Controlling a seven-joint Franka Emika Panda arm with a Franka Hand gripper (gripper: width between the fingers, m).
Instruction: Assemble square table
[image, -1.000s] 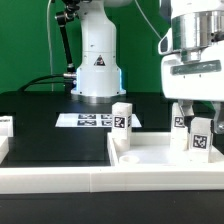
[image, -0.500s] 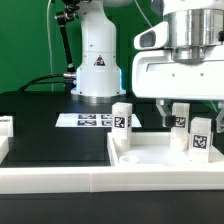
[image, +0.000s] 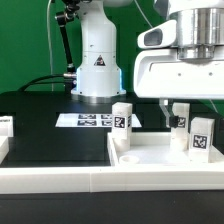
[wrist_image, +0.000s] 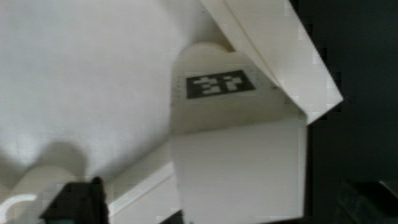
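Note:
The white square tabletop (image: 160, 156) lies at the exterior view's right, rimmed face up. Three short white legs with black-and-white tags stand on or by it: one (image: 122, 117) at its back left corner, one (image: 180, 115) further back, one (image: 200, 135) near the right edge. My gripper (image: 192, 106) hangs open at the top of the leg near the right edge, with that leg between its fingers. In the wrist view a tagged leg (wrist_image: 240, 150) rises from the tabletop (wrist_image: 89, 90) between my open fingers, one dark fingertip (wrist_image: 75, 203) showing beside it.
The white robot base (image: 96, 62) stands at the back centre. The marker board (image: 84, 120) lies on the black table in front of it. A long white rail (image: 90, 182) edges the front. Another white tagged block (image: 5, 126) sits at the far left.
My hand has swung toward the exterior view's left and come nearer the legs over the last second; in the last half second it has barely moved. The jaws stay open.

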